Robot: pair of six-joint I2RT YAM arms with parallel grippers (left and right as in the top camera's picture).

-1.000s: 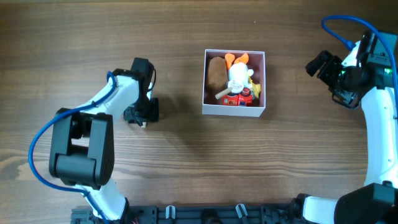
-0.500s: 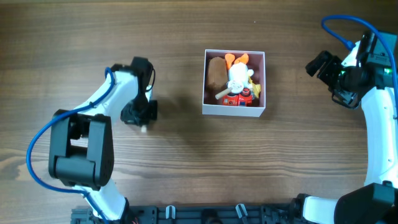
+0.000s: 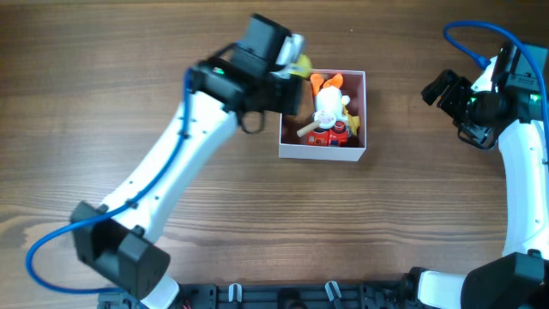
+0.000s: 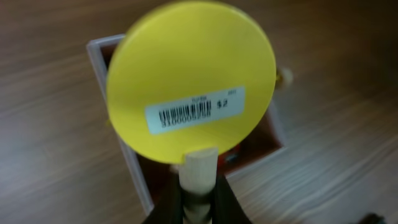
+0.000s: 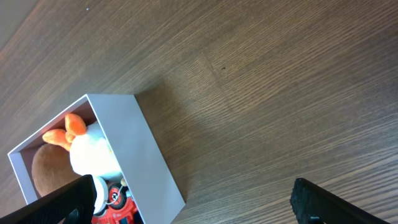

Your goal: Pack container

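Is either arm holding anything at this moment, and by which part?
The left gripper holds a yellow disc toy by its wooden stem, above the container. The right gripper is open, holding nothing.

A wooden table (image 3: 257, 215) of brown colour fills every view. Its fine grain lines run across it from side to side in the overhead view. Far behind the left hand (image 3: 290, 75), toward the table's corner, the wood becomes paler and the grain makes wide curves. Just ahead of the right hand (image 3: 437, 90), in its wrist view, the grain runs slanted and there is one small dark speck (image 5: 224, 67) in the wood. A black rail (image 3: 283, 294) with clips lies along the table's near edge. The light is soft and even, and the shadows on the wood are faint and blurred.
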